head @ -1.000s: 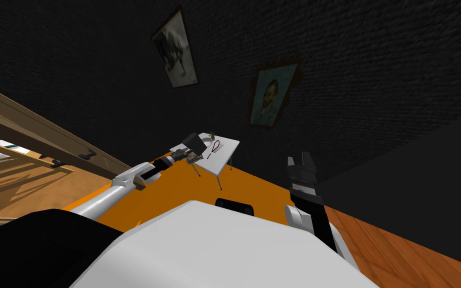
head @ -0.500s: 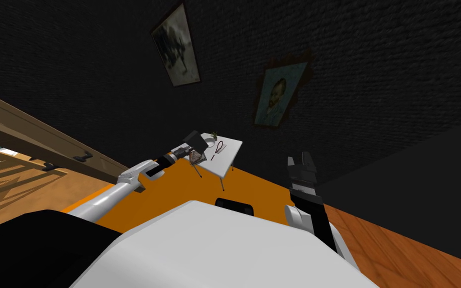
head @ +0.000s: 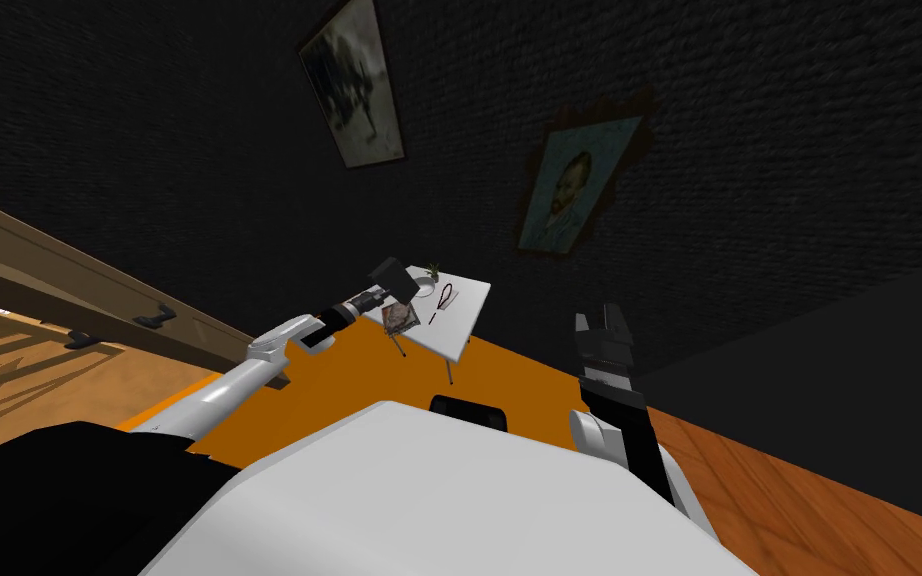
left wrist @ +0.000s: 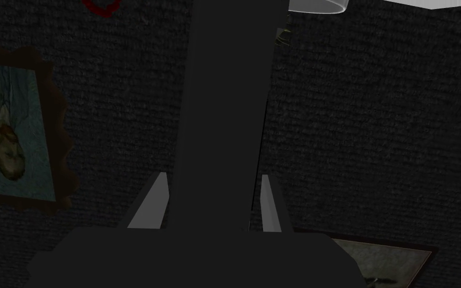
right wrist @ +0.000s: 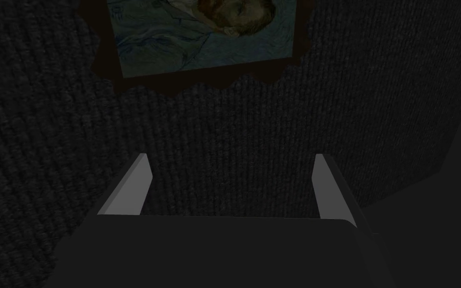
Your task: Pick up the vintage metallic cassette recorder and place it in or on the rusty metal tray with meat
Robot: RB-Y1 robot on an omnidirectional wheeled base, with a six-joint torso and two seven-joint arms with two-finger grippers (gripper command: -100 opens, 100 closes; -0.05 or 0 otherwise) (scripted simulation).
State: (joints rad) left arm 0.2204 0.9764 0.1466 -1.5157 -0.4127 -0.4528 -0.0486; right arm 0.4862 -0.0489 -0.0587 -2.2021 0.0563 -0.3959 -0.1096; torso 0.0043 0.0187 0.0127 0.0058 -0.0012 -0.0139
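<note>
Left claw (left wrist: pixel 213 176) clamps dark cassette recorder (left wrist: pixel 227 90) — by white table (head: pixel 465 318) edge.

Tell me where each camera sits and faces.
Head view: on the head, looking down and forward at the white table; both arms show.
Left wrist view: on the left hand, along the left gripper, shut on the dark cassette recorder.
Right wrist view: on the right hand, along the open right gripper.
Shared: head and left wrist both show the portrait.
</note>
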